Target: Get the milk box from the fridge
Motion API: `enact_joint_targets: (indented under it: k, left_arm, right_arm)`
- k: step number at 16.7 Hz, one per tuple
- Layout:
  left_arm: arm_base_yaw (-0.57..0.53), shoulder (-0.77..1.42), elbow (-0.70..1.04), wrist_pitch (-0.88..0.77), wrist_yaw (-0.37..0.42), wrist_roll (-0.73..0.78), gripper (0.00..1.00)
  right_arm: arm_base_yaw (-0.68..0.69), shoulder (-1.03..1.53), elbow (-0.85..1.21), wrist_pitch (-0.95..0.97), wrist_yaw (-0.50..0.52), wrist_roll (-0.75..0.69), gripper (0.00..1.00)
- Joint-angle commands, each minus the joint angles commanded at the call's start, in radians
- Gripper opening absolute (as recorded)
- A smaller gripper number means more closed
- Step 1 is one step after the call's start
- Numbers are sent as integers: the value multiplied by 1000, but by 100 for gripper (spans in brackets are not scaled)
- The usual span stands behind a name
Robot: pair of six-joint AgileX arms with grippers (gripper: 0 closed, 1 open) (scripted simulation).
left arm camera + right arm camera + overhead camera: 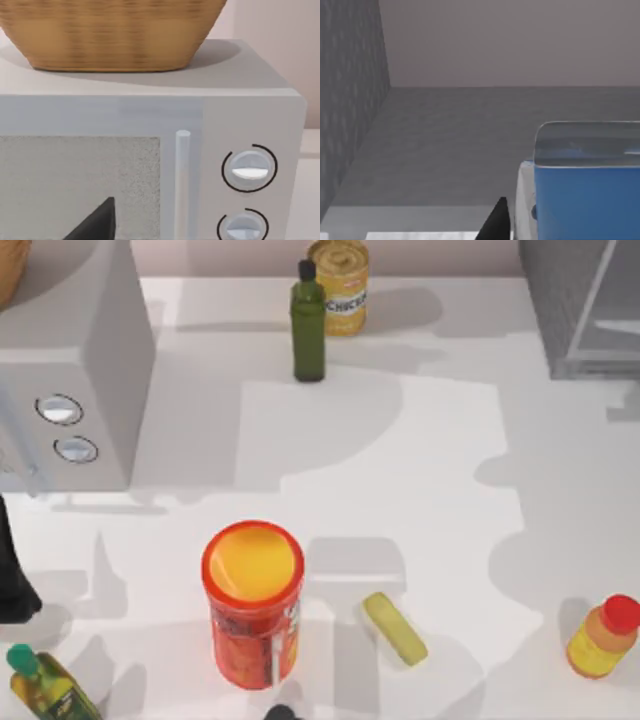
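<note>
Orange canister (254, 602), one; two green bottles (308, 325); one fridge (585, 305); tool states untellable

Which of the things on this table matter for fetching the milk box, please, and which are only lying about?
For the job: the fridge at the table's far right.

Lying about: microwave, wicker basket, orange canister, green bottle, chicken can, yellow bottle, oil bottle, yellow block.

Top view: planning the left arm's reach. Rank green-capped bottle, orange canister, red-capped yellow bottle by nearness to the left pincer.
Left pincer, left edge:
1. Green-capped bottle, bottom-left corner.
2. Orange canister, bottom centre.
3. Red-capped yellow bottle, right edge.
</note>
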Motion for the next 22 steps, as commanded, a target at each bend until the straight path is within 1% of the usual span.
enact_joint_targets:
  k: [3, 6, 9, 16, 19, 22]
  left_arm:
    - [0, 0, 0, 0, 0, 0, 100]
    - [0, 0, 0, 0, 0, 0, 100]
    - [0, 0, 0, 0, 0, 0, 100]
    - [0, 0, 0, 0, 0, 0, 100]
    - [0, 0, 0, 0, 0, 0, 100]
    - [0, 0, 0, 0, 0, 0, 100]
  right_arm:
    - [20, -148, -68, -86, 18, 1, 0]
    - [47, -369, -162, -206, 42, 1, 0]
    - [80, -664, -276, -351, 72, 2, 0]
    - [167, -1470, -571, -725, 148, 4, 0]
    - [200, -1716, -682, -867, 176, 5, 0]
    - [224, -1866, -762, -969, 197, 5, 0]
